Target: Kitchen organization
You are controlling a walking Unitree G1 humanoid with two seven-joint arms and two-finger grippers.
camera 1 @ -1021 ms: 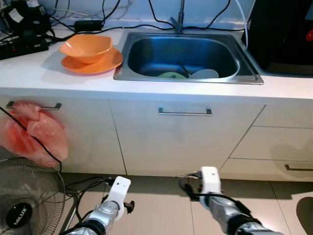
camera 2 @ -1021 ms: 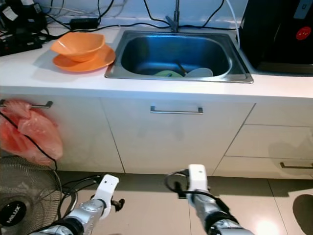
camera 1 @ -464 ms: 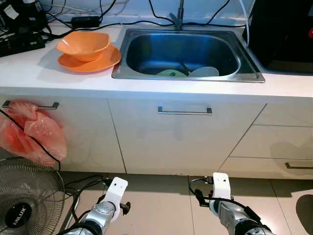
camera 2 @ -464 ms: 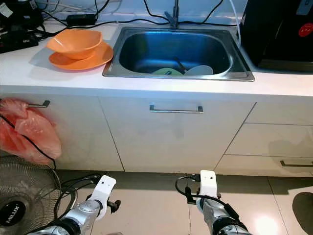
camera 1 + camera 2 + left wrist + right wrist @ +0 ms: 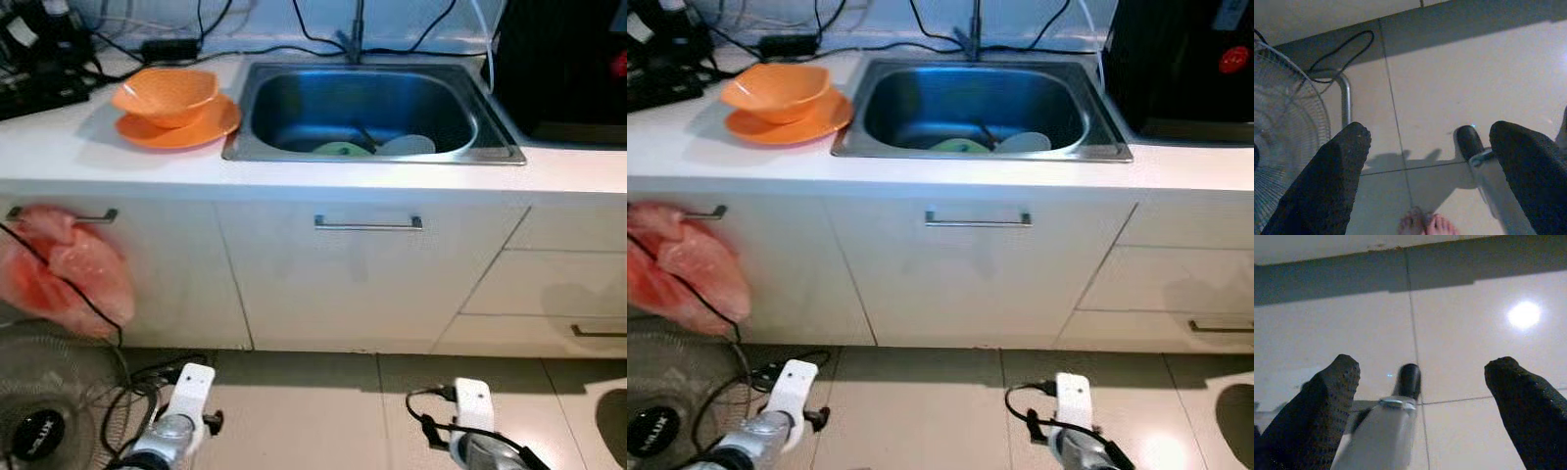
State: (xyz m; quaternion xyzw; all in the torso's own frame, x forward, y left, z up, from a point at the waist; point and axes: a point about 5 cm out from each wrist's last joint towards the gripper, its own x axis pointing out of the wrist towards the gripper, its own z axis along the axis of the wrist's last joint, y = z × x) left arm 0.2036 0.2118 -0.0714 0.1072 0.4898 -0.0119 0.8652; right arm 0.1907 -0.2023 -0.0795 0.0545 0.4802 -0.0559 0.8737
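Observation:
An orange bowl sits on an orange plate on the white counter, left of the steel sink. In the sink lie a green plate and a white dish. Both arms hang low in front of the cabinets, far below the counter. The left wrist is at the lower left and the right wrist at the lower right. My left gripper is open over the floor tiles, holding nothing. My right gripper is open over the tiles too.
A pink plastic bag hangs from the left cabinet handle, above a floor fan and its cables. A black appliance stands right of the sink. The middle cabinet has a bar handle. A person's toes are on the floor.
The right arm has sunk lower toward the floor, and has also drifted to the right. The camera has shifted slightly. The dishes have not moved.

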